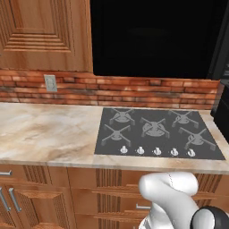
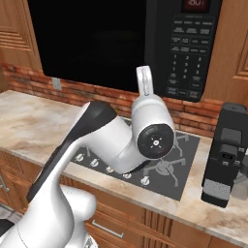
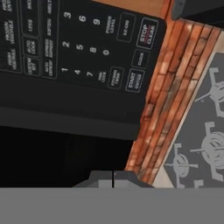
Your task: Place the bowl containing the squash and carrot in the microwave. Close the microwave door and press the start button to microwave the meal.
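With the large black boxy microwave (image 2: 145,43) apparently closed, the clenched, empty end effector (image 3: 113,177) faces the upper-middle white-lettered keypad panel (image 3: 78,43), start unpressed.

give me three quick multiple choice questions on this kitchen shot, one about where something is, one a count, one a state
1. Where does the coffee machine stand?
A. on the counter right of the cooktop
B. inside the microwave
C. on a burner

2. How many knobs line the front edge of the cooktop?
A. three
B. five
C. seven

3. How do the fingertips of the gripper stand?
A. wide apart
B. closed on a bowl
C. shut together with nothing between

Answers:
1 A, the right base view shows it on the marble beside the cooktop.
2 B, the left base view shows five white knobs in a row.
3 C, the hand view shows the tips meeting below the keypad of the microwave.
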Robot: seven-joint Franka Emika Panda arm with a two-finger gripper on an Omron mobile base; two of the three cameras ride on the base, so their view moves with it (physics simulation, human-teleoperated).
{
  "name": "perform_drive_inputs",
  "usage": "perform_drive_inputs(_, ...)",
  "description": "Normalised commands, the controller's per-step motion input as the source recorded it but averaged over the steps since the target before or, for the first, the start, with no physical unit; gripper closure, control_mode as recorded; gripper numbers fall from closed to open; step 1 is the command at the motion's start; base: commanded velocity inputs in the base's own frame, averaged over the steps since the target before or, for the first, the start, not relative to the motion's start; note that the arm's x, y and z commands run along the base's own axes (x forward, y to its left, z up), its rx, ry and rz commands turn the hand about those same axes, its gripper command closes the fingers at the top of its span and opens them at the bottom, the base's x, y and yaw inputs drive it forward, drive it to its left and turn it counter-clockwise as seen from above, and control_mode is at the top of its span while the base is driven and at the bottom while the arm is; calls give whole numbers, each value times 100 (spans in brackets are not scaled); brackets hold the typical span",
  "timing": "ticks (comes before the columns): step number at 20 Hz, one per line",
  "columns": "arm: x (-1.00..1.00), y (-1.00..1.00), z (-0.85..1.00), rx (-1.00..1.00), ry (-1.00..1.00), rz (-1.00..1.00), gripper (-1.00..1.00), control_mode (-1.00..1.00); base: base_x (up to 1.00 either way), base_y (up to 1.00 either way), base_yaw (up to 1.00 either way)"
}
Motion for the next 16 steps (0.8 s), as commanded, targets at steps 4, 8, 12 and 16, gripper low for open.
perform_drive_inputs(4, 34, -11, 0, 0, 0, 0, 100, -100, 0, 0, 0)
perform_drive_inputs(8, 31, -15, -11, 0, 0, 0, 100, -100, 0, 0, 0)
perform_drive_inputs(12, 27, -21, -21, 1, 0, 0, 100, -100, 0, 0, 0)
perform_drive_inputs(16, 30, -19, -15, 1, 0, 0, 100, -100, 0, 0, 0)
